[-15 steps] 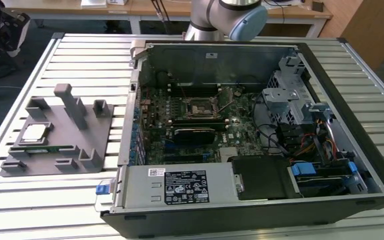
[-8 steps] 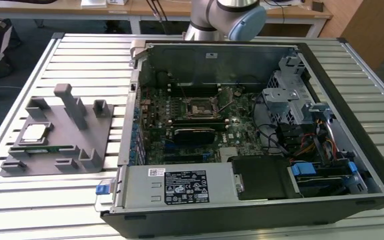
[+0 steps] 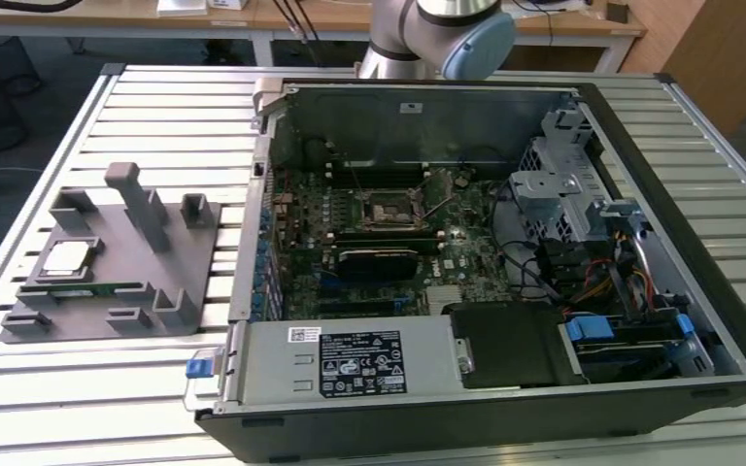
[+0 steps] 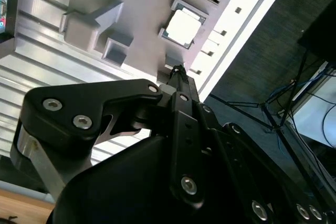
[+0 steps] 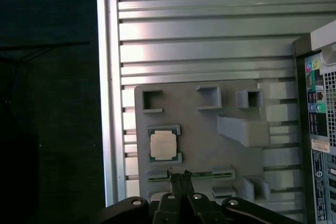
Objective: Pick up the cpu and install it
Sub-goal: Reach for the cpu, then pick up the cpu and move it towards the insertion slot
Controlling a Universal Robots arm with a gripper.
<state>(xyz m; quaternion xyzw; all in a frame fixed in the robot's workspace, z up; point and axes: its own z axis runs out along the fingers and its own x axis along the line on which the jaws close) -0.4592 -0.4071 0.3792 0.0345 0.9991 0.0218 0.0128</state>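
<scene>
The cpu (image 3: 66, 258), a small square chip with a silvery top, lies flat in a recess of the grey holder plate (image 3: 166, 248) on the exterior view's left. In both wrist views I look down on the cpu (image 5: 163, 144) (image 4: 184, 26) from well above. My black gripper (image 5: 181, 176) (image 4: 178, 70) hangs over the holder beside the cpu, apart from it, its fingers shut together with nothing between them. The black-framed socket (image 3: 385, 209) sits on the motherboard inside the open computer case (image 3: 684, 243).
A thin green memory stick (image 3: 94, 289) (image 5: 202, 174) lies in the holder next to the cpu. Grey posts (image 3: 133, 194) rise from the holder. The case's power supply (image 3: 347, 361), drive cage (image 3: 555, 194) and cables (image 3: 606, 282) crowd around the motherboard. The slatted table edge (image 5: 107, 103) is close.
</scene>
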